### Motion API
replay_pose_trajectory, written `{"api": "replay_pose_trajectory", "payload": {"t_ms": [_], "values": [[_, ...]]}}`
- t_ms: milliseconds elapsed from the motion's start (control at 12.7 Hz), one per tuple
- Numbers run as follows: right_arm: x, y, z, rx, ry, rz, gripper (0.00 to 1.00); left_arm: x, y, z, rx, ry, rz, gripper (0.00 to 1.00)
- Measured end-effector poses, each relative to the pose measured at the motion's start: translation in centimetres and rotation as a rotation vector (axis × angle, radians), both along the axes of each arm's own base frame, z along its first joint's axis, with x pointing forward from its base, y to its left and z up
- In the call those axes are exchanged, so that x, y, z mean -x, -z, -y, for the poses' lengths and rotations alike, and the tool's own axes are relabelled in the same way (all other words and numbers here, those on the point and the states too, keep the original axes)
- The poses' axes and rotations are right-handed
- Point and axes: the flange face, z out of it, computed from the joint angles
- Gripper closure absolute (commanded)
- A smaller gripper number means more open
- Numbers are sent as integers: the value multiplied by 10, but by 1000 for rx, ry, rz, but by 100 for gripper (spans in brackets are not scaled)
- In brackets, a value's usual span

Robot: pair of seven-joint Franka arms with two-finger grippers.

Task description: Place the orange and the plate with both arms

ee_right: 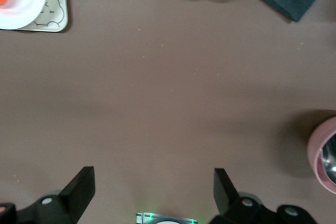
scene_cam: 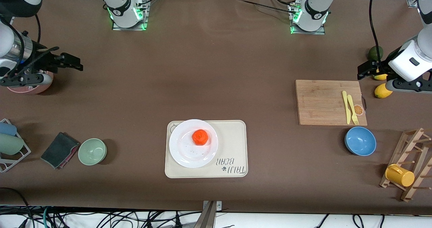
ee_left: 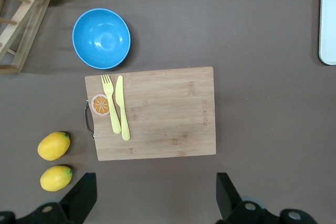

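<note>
Already plated: the orange (scene_cam: 200, 137) sits on the plate (scene_cam: 189, 150), on the bear tray (scene_cam: 233, 143).
Left gripper (ee_left: 155, 198) and right gripper (ee_right: 153, 192) hover spread wide, empty, well apart from it.

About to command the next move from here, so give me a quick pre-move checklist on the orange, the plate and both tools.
1. Orange resting on the plate: ok.
2. Plate sitting on the cream bear tray, toward the end with the bear face: ok.
3. Left tool open and holding nothing, above the table near the lemons and cutting board: ok.
4. Right tool open and holding nothing, next to the pink bowl: ok.
5. Both tools well away from the plate, nothing touching it: ok.
6. Whether the plate lies flat on the tray: cannot tell.
</note>
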Motion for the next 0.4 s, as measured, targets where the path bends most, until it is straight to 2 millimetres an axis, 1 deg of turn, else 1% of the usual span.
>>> {"api": "replay_pose_trajectory", "payload": {"t_ms": [395], "values": [[-1,-5,5,41,9,10,0,0,0,0,0,0,0,0]]}}
